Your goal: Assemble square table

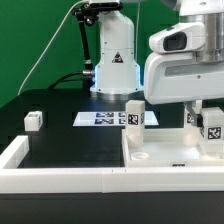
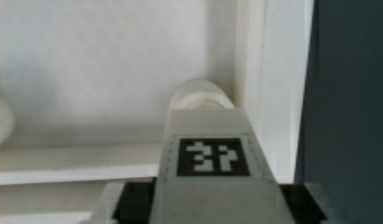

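Black worktop [image 1: 60, 140]; leg [image 2: 213, 122] partly cropped

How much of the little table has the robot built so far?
About half, it seems. Done: two small white tagged legs stand upright at corners of the white plastic square top; whether they are screwed in, I cannot tell. In hand: the gripper clasps another tagged leg at a different corner. Left: a loose white leg lies on the black table, and that and the held one need fitting.
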Controlling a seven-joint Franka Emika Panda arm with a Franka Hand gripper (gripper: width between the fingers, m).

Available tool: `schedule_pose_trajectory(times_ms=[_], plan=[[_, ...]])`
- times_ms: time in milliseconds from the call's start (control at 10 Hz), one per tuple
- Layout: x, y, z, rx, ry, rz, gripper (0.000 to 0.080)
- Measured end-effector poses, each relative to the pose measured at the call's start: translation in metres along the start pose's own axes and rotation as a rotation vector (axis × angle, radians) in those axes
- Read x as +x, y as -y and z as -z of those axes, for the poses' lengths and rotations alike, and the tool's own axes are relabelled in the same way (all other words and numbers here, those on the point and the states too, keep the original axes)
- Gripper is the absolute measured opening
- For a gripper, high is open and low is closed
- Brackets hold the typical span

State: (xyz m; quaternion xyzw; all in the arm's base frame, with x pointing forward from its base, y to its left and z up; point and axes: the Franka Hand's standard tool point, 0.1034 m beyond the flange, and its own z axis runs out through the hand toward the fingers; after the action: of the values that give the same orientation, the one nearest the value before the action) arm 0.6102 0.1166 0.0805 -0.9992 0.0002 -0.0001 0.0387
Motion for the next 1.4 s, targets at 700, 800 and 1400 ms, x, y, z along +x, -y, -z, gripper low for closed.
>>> schedule_pose_trajectory(times_ms=[700,800,1400], plan=[[-0.0022,0.0029,-0.0017,0.014,-0.043,-0.605,0.0290],[-0.0025,0.0037,-0.0021,0.015,-0.042,-0.741,0.0290],[-0.0020,0.0046,-0.0023,0.031,-0.034,-1.081,0.0291]])
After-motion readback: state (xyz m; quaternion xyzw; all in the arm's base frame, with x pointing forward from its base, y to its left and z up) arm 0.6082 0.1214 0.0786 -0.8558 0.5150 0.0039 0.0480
